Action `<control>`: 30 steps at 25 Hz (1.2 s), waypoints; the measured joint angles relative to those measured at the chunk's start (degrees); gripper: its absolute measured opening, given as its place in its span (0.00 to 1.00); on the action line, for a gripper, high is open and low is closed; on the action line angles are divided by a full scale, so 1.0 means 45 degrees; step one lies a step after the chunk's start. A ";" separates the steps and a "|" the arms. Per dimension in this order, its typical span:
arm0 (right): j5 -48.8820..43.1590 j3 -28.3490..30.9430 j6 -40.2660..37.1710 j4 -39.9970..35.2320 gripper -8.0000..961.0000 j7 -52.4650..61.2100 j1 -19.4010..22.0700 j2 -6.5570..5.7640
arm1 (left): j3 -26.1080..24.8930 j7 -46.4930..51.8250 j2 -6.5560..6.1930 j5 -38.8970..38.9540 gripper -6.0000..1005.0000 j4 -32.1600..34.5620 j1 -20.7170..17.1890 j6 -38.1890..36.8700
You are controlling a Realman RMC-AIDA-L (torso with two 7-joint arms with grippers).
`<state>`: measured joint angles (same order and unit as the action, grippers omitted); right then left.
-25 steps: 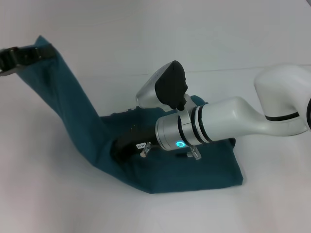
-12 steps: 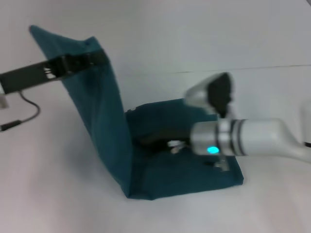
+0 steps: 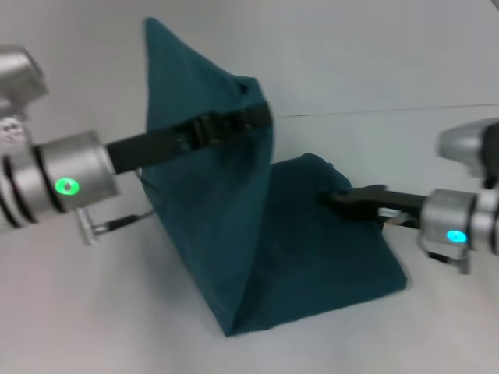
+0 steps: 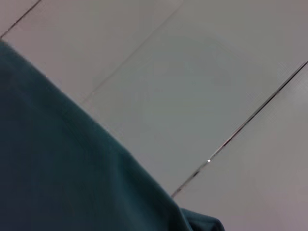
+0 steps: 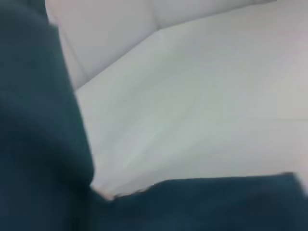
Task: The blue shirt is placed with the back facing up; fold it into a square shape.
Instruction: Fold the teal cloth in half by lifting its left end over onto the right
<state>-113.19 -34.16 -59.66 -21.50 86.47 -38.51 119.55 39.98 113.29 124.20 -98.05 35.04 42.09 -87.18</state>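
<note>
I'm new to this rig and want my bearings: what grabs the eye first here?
The blue shirt dominates the centre of the white table, one half lifted like a tent. The left gripper holds that raised flap up high. The right gripper sits low at the right, at the edge of the part lying flat.

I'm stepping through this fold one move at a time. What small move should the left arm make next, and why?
Probably carry the raised flap on toward the robot's right and lower it. The left hand holds part of the blue shirt up off the table, while the right hand rests at the edge of the part lying flat.
</note>
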 joint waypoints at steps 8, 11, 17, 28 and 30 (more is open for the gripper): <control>0.0008 0.0031 -0.1167 -0.2721 0.01 0.1180 0.1805 -0.0113 | 0.0802 -0.2593 0.0101 0.1683 0.09 -0.3860 0.1383 0.1913; 0.0007 0.0033 -0.1455 -0.2912 0.01 0.1309 0.2031 -0.0336 | 0.0749 -0.3738 0.0109 0.2286 0.10 -0.5516 0.1960 0.2394; -0.0239 -0.0123 -0.1627 -0.2942 0.01 0.1434 0.2042 -0.0589 | -0.0757 -0.7604 0.0115 0.3211 0.10 -0.9612 0.2923 0.4129; -0.1231 -0.0315 -0.1572 -0.2926 0.01 0.2052 0.1670 -0.0730 | -0.5368 -1.0975 0.0115 -0.0598 0.22 -1.2312 0.2709 0.5838; -0.1283 -0.0319 -0.1542 -0.2902 0.01 0.2221 0.1630 -0.0777 | -0.5932 -1.0849 0.0115 -0.1271 0.33 -1.2320 0.2554 0.5704</control>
<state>-118.96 -35.59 -66.59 -34.56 96.47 -31.17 116.05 13.29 64.47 124.71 -103.77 -20.40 53.58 -61.51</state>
